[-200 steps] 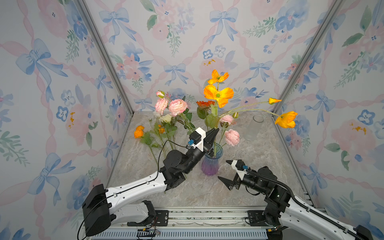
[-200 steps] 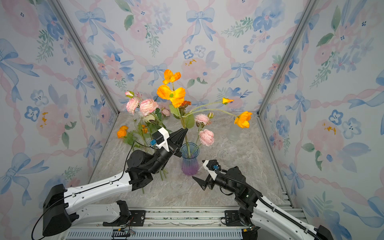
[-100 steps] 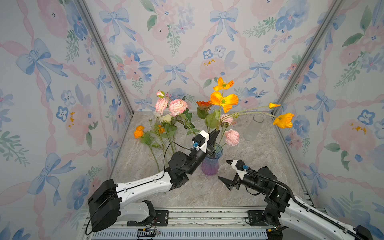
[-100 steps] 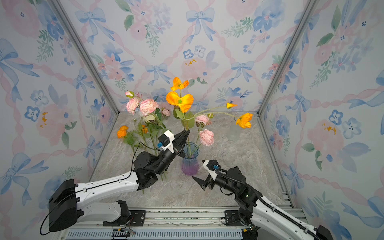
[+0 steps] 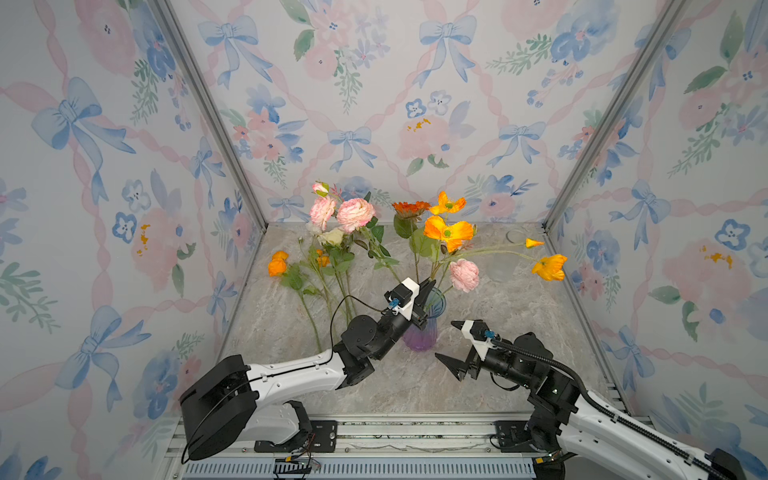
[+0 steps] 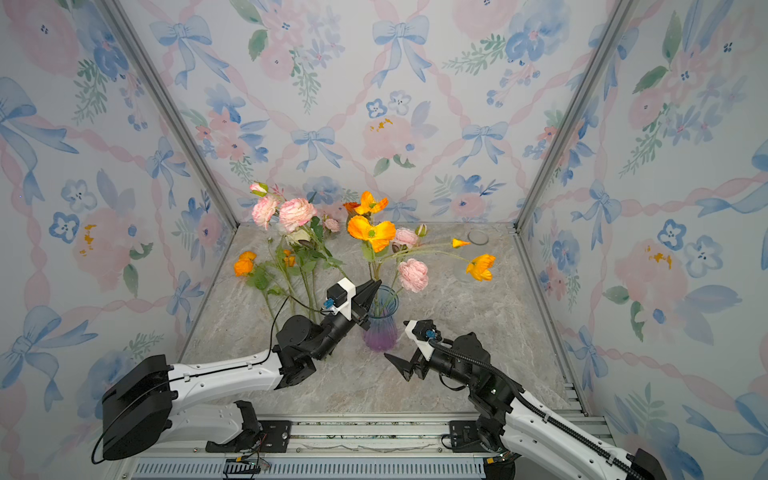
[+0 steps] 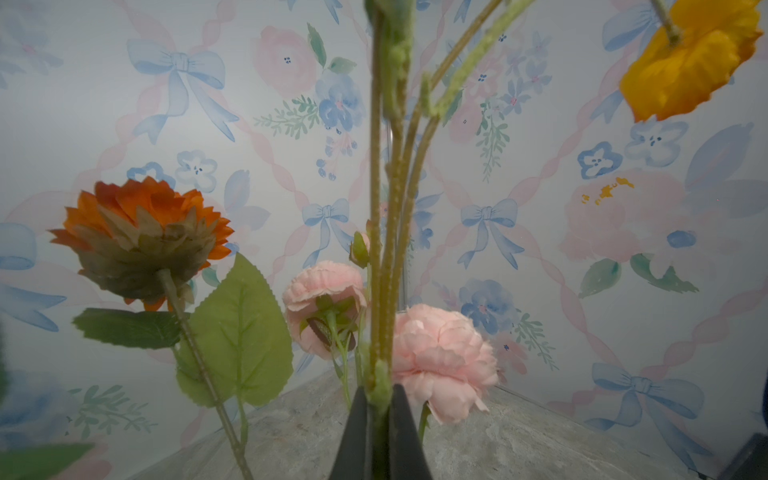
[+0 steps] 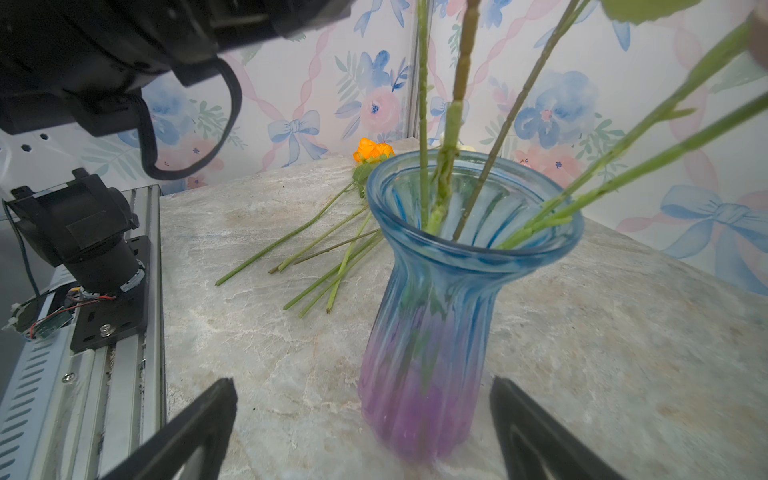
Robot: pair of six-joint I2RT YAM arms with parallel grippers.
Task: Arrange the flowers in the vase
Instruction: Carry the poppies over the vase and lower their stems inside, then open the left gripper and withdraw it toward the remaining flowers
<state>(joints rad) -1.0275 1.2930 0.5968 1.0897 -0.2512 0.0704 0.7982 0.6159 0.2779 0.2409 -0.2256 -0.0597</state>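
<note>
The ribbed blue-and-purple glass vase stands upright near the front of the grey marbled counter. It is blue at the flared mouth and shades to purple at the foot, and green stems fan out of it. Just over its rim, the left end effector has its fingers pinched tight on a fuzzy branching green stem, whose lower end dips into the mouth and which carries an orange poppy. Beside it rise two pink ruffled blooms and a dark orange daisy-like bloom with a broad serrated leaf. Another orange bloom leans far out to the right. Further back on the left, a loose bundle of flowers lies flat on the counter, with pink ruffled, cream and small orange heads towards the back wall. The right end effector sits low just right of the vase, spread wide, empty and clear of the glass. The left arm crosses in front of some of the lying stems, and its black fingers cover part of the rim in both top views. A clear glass vase stands in the far right corner, under bow-and-blossom wallpaper. I count two vases and two arms. In the right wrist view, five stems cross the rim and about six lie on the counter.
</note>
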